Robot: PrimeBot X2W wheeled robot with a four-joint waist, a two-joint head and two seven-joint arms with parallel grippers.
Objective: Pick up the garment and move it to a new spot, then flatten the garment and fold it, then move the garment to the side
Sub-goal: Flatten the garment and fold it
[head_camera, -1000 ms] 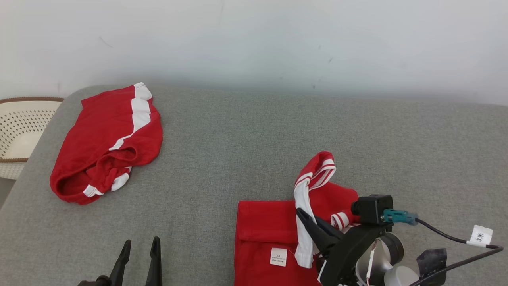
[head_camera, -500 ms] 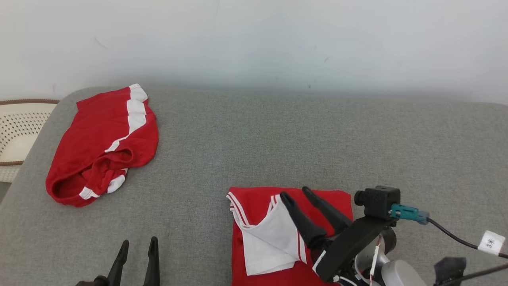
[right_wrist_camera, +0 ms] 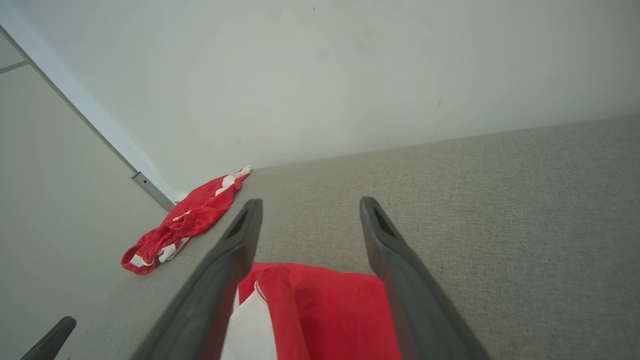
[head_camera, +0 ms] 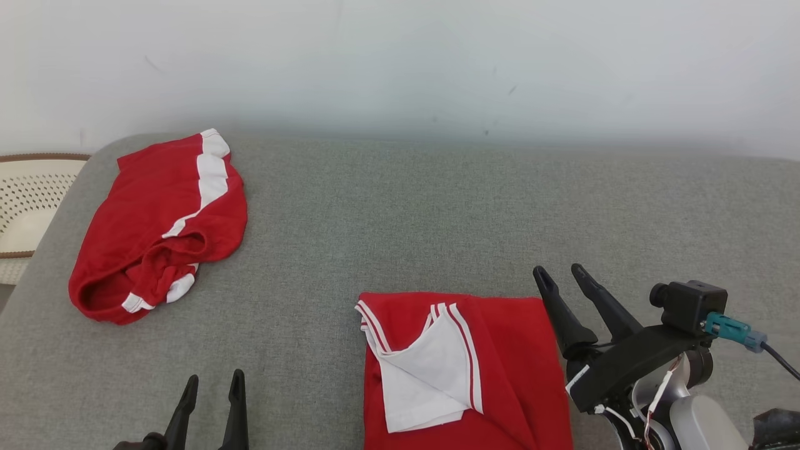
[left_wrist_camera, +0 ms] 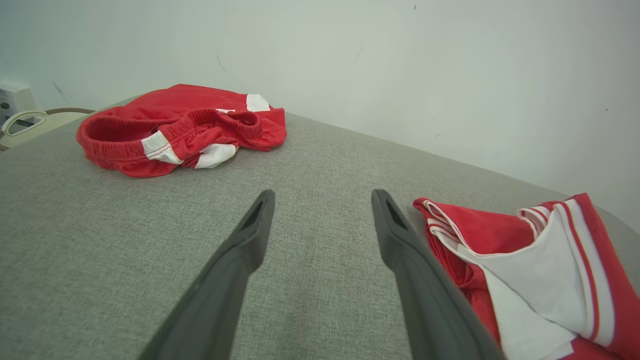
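Right gripper (head_camera: 557, 270) has let go of the white flap (head_camera: 425, 375) and pulled back, fingers spread, just right of the shirt (head_camera: 519, 356). Shirt lies folded, front centre (lower part cut off; fold probably done). Left gripper (head_camera: 214, 375) spread, idle. Left to do: move it aside.

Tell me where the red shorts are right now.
In the head view the red shorts lie crumpled at the far left of the grey surface, beside the white basket and apart from the folded red shirt.
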